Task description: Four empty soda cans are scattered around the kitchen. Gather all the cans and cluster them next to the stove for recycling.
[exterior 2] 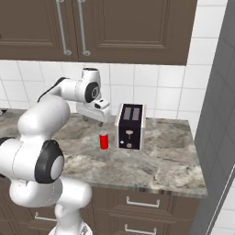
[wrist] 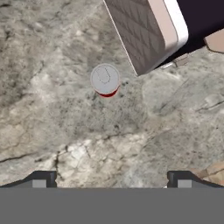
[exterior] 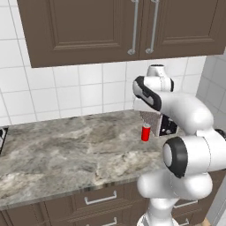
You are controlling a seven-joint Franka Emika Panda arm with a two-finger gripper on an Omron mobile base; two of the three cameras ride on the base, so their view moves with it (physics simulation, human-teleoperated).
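One red soda can [exterior 2: 104, 140] upright on counter [exterior 2: 156, 165] beside toaster [exterior 2: 130, 126]; no label legible. Hand [wrist: 111, 179] spread wide above, empty.

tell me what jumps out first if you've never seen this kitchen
The bright red can stands upright on the grey marbled counter, just left of the toaster in the right base view. The white arm reaches over it, its open fingers above the counter short of the can. Dark brown cabinets hang over white wall tiles.

No legible text, label, brand, number or sign anywhere, including on the red can [exterior 2: 104, 140] and toaster [exterior 2: 130, 126].
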